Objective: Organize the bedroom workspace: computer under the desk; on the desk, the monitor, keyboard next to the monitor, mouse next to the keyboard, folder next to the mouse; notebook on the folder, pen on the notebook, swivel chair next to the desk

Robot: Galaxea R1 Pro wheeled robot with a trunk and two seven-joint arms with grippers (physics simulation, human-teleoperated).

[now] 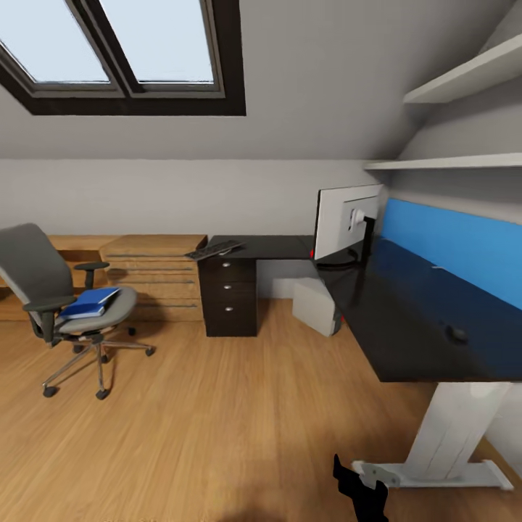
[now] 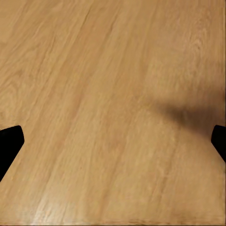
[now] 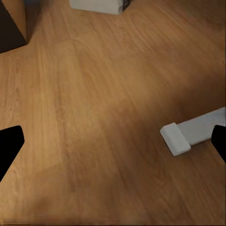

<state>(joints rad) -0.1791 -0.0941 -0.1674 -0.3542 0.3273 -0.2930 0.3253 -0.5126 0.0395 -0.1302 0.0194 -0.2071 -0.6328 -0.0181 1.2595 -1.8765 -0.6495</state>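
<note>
Both tools, left point(image 2: 113, 141) and right point(image 3: 113, 146), gape empty over oak floor point(image 1: 217, 420); bright blue folder point(image 1: 90, 301) lies on the grey swivel chair point(image 1: 54, 290).

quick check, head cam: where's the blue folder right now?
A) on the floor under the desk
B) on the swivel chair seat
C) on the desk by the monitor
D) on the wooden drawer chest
B. The folder lies flat on the grey seat of the swivel chair, which stands on the oak floor well away from the desk.
</note>
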